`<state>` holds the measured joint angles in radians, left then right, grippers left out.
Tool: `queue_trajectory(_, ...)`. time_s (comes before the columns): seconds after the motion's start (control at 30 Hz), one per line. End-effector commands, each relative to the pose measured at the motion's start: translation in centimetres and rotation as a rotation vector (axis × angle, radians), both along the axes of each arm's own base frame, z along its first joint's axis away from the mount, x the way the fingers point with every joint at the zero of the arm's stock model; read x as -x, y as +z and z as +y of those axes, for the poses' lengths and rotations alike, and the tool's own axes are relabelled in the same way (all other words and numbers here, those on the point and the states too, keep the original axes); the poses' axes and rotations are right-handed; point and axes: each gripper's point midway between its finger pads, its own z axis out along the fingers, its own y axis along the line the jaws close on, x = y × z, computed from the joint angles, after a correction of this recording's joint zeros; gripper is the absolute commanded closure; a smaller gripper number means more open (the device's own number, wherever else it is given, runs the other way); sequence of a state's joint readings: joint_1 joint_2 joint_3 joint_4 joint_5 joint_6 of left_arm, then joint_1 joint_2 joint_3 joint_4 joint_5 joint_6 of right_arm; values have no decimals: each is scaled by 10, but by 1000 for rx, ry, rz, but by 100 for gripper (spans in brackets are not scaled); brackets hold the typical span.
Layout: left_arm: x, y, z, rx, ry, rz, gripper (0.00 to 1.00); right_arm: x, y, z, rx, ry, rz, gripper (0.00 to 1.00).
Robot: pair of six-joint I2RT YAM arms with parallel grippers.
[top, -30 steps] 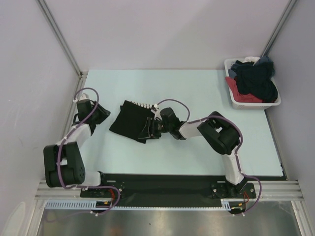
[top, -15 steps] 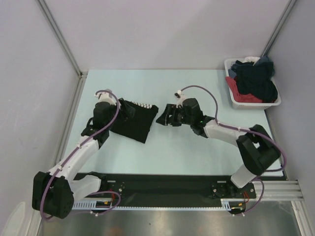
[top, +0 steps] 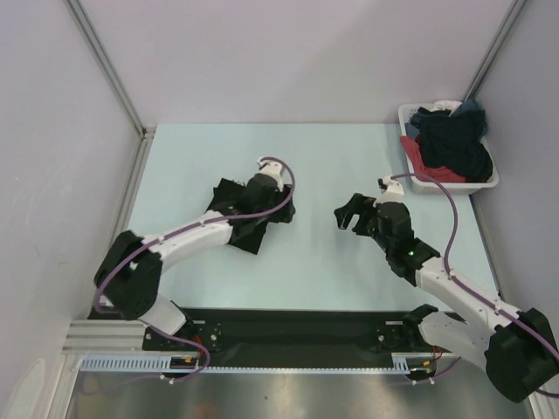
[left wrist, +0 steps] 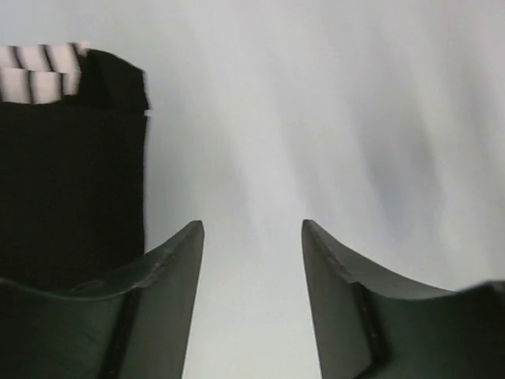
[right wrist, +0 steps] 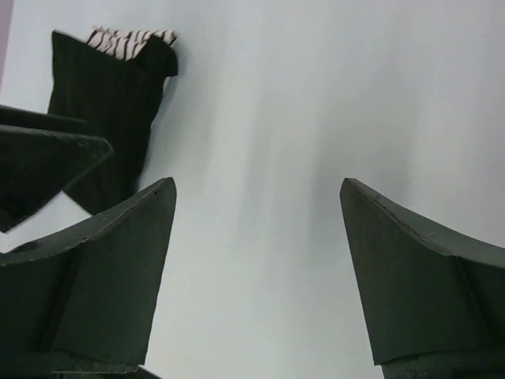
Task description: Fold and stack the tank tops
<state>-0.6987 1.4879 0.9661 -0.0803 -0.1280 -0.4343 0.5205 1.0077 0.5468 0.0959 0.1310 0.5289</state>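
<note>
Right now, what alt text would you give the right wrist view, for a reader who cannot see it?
The right claw hangs open over the pale table, its two dark fingers framing the shot with nothing between them. At upper left lies a folded black top, with a striped top peeking out at its far edge.

Even, bright light, soft shadows, wrist views streaked with motion blur
</note>
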Motion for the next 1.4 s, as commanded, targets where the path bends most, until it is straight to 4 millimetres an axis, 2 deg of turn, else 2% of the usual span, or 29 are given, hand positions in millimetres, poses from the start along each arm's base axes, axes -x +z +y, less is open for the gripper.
queue_trajectory(0.0,-9,-26,-22,-104,-3,61,44,0,-2,-30,50,-113,-29,12)
queue_trajectory(0.03,-11,-33,-24,-119,-1,81,48,2,2,-32,45,-118,-44,12)
queue_trajectory(0.1,-19,-53,-29,-169,10,132,52,4,-3,-37,52,-131,-41,12)
queue_trajectory(0.2,-29,-70,-28,-220,34,169,58,5,-5,-39,53,-134,-37,13)
queue_trajectory(0.27,-33,-76,-26,-198,38,193,58,6,-9,-41,60,-140,-30,13)
queue_trajectory(0.4,-43,-102,-15,-182,43,268,59,6,-10,-41,53,-141,-34,13)
queue_trajectory(0.47,-51,-110,-2,-192,70,287,60,7,-11,-41,53,-138,-32,13)
queue_trajectory(0.6,-66,-124,40,-210,153,309,61,7,-12,-43,56,-146,-30,13)
queue_trajectory(0.63,-76,-126,63,-202,201,321,61,7,-12,-43,55,-146,-29,13)
queue_trajectory(0.7,-81,-131,85,-181,226,341,62,7,-13,-43,54,-148,-28,13)
queue_trajectory(0.8,-95,-130,139,-137,325,370,63,7,-14,-43,53,-147,-29,13)
queue_trajectory(0.83,-95,-125,132,-79,268,372,64,7,-15,-44,52,-149,-28,13)
queue_trajectory(0.87,-99,-120,135,-59,266,355,64,6,-15,-43,50,-148,-29,13)
queue_trajectory(0.93,-108,-110,155,-97,347,329,62,6,-16,-43,48,-147,-25,13)
queue_trajectory(1.03,-112,-100,171,-126,375,329,62,6,-19,-42,52,-143,-15,13)
queue_trajectory(1.07,-113,-92,171,-109,371,312,62,6,-19,-43,52,-145,-20,13)
queue_trajectory(1.13,-105,-87,156,-82,328,306,60,6,-20,-43,51,-147,-20,13)
queue_trajectory(1.17,-104,-77,152,-73,327,275,60,6,-21,-43,48,-148,-20,13)
queue_trajectory(1.2,-97,-78,148,-82,322,280,59,6,-22,-42,48,-145,-18,13)
queue_trajectory(1.23,-89,-77,131,-85,285,279,59,5,-22,-42,48,-144,-17,13)
queue_trajectory(1.27,-85,-75,123,-81,269,273,59,5,-21,-42,44,-144,-18,13)
queue_trajectory(1.3,-75,-80,110,-86,237,286,59,5,-23,-41,47,-141,-13,13)
queue_trajectory(1.37,-67,-83,96,-68,199,300,59,5,-25,-41,46,-139,-8,13)
